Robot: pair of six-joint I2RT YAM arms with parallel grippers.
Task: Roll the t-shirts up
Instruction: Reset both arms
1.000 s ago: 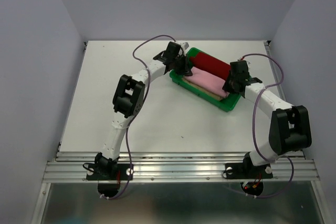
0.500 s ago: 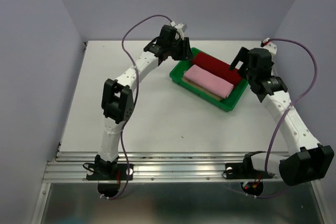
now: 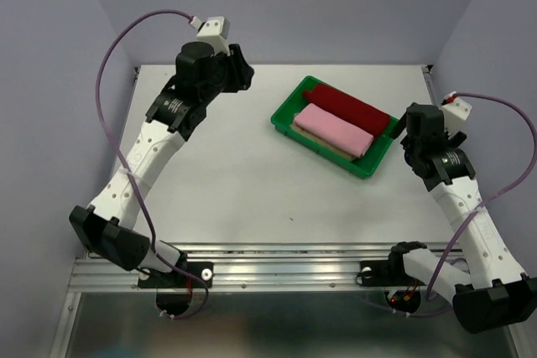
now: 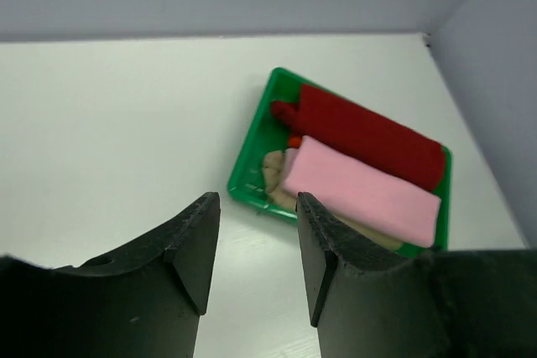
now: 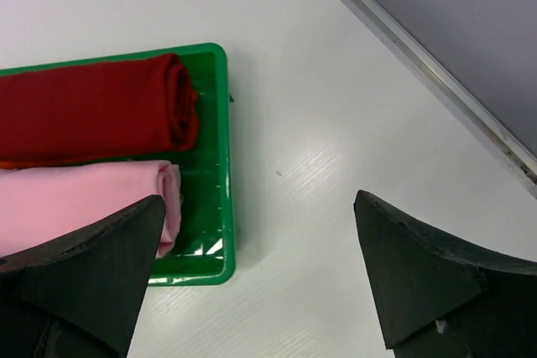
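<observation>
**Shirts all in the tray**

From my end: pink shirt [image 3: 334, 130] and dark red shirt [image 3: 352, 107] lie rolled side by side in the green tray [image 3: 362, 171], beige shirt [image 4: 275, 175] peeking out under the pink. Left gripper [image 4: 254, 207] has its jaws parted, right gripper [image 5: 258, 207] is spread wide, both empty.

The pink shirt [image 3: 334, 130], dark red shirt [image 3: 352, 109] and beige shirt [image 4: 275, 175] are soft matt cloth, the red one slightly fuzzy. The green tray [image 5: 226, 173] is smooth plastic, glossy enough to catch highlights. The white table [image 3: 235, 173] is smooth, with a faint sheen. The left gripper [image 4: 258, 196] and right gripper [image 5: 258, 197] are matt black plastic, finely grained. The rail [image 3: 285, 266] is ribbed bare metal.
</observation>
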